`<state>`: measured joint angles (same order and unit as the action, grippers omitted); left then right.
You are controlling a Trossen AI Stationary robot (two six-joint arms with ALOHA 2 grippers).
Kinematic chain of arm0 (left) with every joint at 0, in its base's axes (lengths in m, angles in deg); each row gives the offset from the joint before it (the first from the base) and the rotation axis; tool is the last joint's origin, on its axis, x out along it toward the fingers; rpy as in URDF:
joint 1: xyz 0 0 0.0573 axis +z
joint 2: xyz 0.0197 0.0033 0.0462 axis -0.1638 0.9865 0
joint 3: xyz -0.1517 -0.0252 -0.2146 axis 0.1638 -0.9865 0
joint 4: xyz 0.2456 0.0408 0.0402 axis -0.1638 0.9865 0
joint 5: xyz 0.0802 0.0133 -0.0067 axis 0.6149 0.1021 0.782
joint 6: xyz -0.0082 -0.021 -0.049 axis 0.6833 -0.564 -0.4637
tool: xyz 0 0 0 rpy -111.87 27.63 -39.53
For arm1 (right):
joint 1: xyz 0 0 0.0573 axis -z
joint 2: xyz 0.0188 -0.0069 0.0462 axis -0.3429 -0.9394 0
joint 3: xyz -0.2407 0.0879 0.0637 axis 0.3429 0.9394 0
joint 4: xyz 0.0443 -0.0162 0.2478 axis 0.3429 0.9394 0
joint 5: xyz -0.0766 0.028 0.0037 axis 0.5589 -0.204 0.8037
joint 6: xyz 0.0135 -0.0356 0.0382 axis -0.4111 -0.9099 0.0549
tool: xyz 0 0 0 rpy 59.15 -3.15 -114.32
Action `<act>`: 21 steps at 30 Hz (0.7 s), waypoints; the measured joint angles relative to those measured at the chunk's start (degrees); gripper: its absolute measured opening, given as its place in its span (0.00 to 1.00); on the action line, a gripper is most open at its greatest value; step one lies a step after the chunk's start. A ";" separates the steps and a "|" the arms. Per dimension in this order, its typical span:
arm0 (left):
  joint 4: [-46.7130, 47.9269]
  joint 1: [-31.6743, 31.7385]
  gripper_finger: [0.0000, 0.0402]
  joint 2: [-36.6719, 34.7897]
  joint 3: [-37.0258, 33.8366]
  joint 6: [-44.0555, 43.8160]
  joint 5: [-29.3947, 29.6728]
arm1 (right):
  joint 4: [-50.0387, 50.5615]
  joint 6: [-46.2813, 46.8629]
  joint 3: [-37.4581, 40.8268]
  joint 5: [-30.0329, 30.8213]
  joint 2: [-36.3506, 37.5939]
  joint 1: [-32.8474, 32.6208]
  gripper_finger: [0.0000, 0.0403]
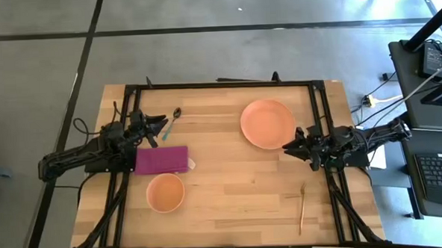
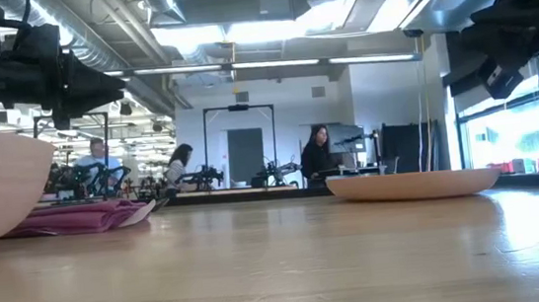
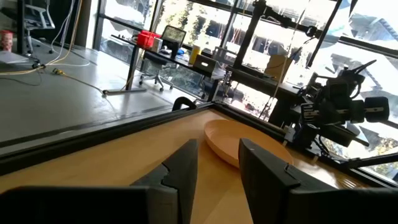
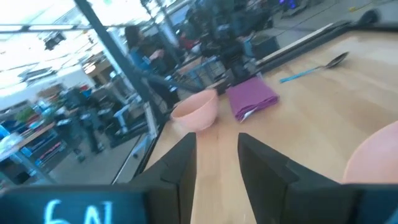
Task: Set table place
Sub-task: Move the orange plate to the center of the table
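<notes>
The salmon-orange plate (image 1: 268,124) lies flat toward the table's far right. The matching bowl (image 1: 166,192) stands near the left front, with the folded magenta napkin (image 1: 161,160) just behind it. The blue-handled spoon (image 1: 170,122) lies at the far left; the gold fork (image 1: 302,207) lies near the right front. My left gripper (image 1: 161,129) hovers open beside the spoon, above the napkin's far edge. My right gripper (image 1: 288,146) hovers open at the plate's near right rim. Both are raised clear of the table in the low view.
The black metal frame (image 1: 219,85) runs along the table's edges and beside both arms. Bare wood (image 1: 238,183) lies between bowl and fork. A desk with a keyboard (image 1: 438,174) stands off the table's right side. People sit far behind in the low view.
</notes>
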<state>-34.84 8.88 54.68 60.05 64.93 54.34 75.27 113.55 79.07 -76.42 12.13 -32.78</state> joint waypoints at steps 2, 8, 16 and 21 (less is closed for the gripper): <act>0.00 0.00 0.27 0.00 0.01 0.00 0.00 | -0.47 -0.45 -0.01 3.24 0.00 -1.09 0.30; 0.00 -0.02 0.27 0.00 0.00 0.00 0.00 | -1.41 -1.76 -0.02 12.79 0.00 -5.11 0.30; 0.00 0.00 0.27 0.02 0.02 0.00 0.00 | -1.85 -4.13 0.00 20.97 -0.02 -9.69 0.30; 0.00 0.00 0.27 0.02 0.01 0.00 0.00 | -1.98 -7.72 -0.01 19.82 -2.91 -10.53 0.30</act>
<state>-34.84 8.88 54.69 60.06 64.93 54.34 73.29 105.84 79.05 -56.60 9.22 -43.31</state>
